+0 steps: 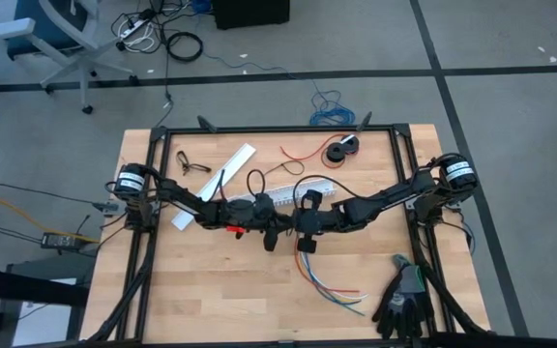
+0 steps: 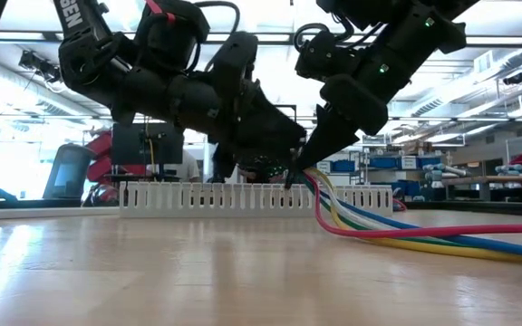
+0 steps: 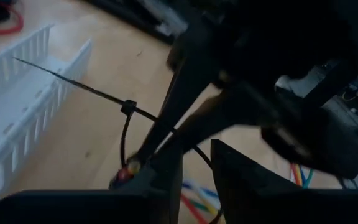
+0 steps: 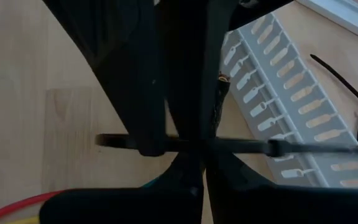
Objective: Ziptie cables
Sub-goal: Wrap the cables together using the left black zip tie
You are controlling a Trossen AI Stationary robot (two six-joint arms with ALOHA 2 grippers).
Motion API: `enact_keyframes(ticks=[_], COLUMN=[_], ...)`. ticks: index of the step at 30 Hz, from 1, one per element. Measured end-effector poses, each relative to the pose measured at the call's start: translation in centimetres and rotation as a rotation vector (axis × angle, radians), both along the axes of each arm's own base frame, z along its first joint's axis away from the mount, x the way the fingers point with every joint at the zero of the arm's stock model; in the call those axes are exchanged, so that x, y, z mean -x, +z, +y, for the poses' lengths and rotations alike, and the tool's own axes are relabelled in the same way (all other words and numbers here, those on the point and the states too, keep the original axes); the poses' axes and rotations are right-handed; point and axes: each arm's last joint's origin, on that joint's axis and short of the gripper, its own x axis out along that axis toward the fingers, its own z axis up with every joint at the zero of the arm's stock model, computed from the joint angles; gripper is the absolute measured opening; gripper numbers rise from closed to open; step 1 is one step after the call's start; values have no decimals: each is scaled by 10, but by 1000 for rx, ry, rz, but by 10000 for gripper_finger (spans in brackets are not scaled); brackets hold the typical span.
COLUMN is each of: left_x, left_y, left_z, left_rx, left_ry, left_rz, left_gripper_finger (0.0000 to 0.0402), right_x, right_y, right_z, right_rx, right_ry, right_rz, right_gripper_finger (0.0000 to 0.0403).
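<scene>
The cables (image 1: pixel 329 286) are a bunch of red, yellow, blue and green wires. Their free ends lie fanned on the table's near right part, and their joined end (image 3: pixel 128 168) is raised at the table's middle. There both grippers meet: my left gripper (image 1: pixel 271 230) from the left and my right gripper (image 1: pixel 305 230) from the right. My right gripper is shut on the cables. A black ziptie's head (image 3: pixel 128 107) sits above the joined end, its loop drops beside the wires, and its thin tail (image 3: pixel 48 74) points over the white duct. My left gripper (image 3: pixel 197 168) is partly open around the ziptie's strap. My left gripper is around the ziptie's strap (image 3: pixel 188 142), which runs from the head into the narrow gap between my two fingers. In the right wrist view the strap (image 4: pixel 241 146) lies across those fingertips. The ziptie is lifted clear of the table. My right gripper (image 4: pixel 202 171) pinches the cables close to their black-sleeved end (image 4: pixel 219 106), and its fingers (image 3: pixel 160 134) slant down from the table's right. The held end is lifted off the table (image 2: pixel 317 186). The wires sag from it and trail along the wood (image 2: pixel 442 237).
A white slotted cable duct (image 1: pixel 288 193) lies just beyond the grippers. A white strip (image 1: pixel 216 184), a thin red wire (image 1: pixel 298 153) and a black tape roll (image 1: pixel 341 150) lie farther back. Dark gloves (image 1: pixel 404 302) lie at the near right corner. Bare wood shows on the near left.
</scene>
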Motion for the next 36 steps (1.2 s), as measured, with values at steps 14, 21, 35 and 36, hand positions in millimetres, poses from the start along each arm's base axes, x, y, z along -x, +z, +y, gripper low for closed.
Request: enact_keyframes(ticks=[14, 21, 35, 36], left_x=[15, 27, 30, 30], left_y=[-12, -12, -17, -17], left_z=[6, 8, 11, 11], left_rx=[22, 46, 76, 82], left_ry=[40, 58, 99, 100], left_rz=[4, -84, -48, -48], left_gripper_finger=[91, 91, 91, 91], right_x=[0, 0, 0, 0], right_y=[0, 0, 0, 0], right_z=[0, -1, -2, -2], right_rx=[-13, -17, -19, -20], right_ry=[-15, -20, -23, -24], right_rz=[3, 2, 1, -3], right_gripper_finger=[1, 0, 0, 0])
